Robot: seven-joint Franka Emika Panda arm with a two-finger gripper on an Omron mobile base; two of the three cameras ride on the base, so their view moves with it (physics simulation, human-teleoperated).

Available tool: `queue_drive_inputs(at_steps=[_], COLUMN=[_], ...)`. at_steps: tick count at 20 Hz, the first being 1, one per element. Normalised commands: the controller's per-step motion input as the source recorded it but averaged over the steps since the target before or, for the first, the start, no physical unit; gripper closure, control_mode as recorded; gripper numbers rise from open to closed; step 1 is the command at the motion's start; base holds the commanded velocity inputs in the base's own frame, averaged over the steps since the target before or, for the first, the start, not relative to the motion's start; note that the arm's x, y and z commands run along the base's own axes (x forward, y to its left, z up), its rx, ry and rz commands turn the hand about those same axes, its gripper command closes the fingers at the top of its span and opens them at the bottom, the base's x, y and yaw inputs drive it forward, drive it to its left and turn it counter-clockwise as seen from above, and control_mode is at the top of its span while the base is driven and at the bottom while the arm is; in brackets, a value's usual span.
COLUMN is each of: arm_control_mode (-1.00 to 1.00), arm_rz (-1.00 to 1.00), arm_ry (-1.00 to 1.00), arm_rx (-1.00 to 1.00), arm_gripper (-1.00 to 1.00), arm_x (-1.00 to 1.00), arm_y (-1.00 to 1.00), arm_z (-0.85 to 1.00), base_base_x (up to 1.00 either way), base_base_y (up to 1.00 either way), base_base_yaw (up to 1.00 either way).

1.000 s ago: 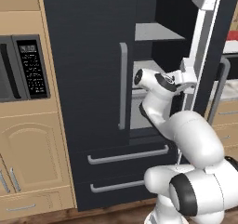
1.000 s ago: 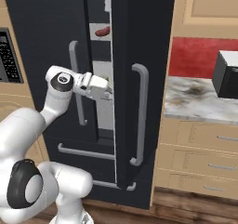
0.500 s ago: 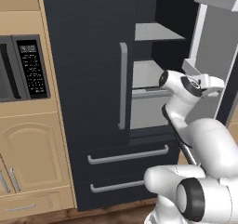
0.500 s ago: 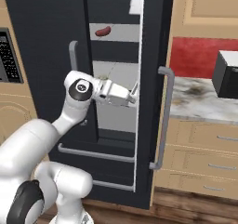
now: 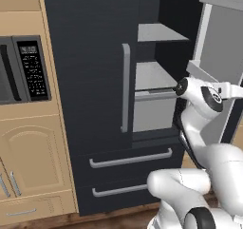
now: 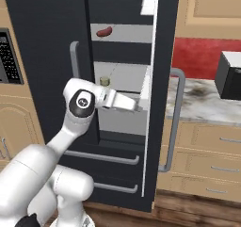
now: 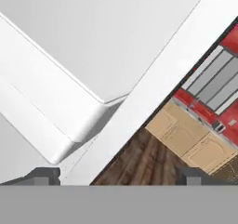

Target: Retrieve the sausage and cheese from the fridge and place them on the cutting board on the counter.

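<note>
Gripper is spread wide with nothing in it, right up against the inside of the open fridge door; whether it's touching, can't tell. Sausage sits on the upper shelf; cheese one shelf down.

Arm reaches forward, tool level (jaws spread wide apart).

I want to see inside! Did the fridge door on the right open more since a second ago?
Yes. In the right base view the open fridge door has swung further right, away from the closed left door, toward the counter, uncovering the sausage.
</note>
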Motion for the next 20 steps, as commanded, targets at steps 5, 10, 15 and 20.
queue_drive_inputs(at_steps=[5,10,15,20], arm_control_mode=[-1.0,-1.0,-1.0,-1.0], arm_rz=[-0.01,0.0,0.16,0.35], arm_ry=[-0.01,0.0,0.0,0.0], arm_rx=[0.05,0.18,0.39,0.41], arm_gripper=[-1.0,-1.0,-1.0,-1.0], arm_x=[-0.52,-0.08,0.09,0.34], arm_y=[0.51,1.0,1.0,1.0], arm_z=[0.62,0.31,0.0,0.0], base_base_x=[0.0,0.0,0.0,0.0], base_base_y=[0.0,0.0,0.0,0.0], base_base_yaw=[0.0,0.0,0.0,0.0])
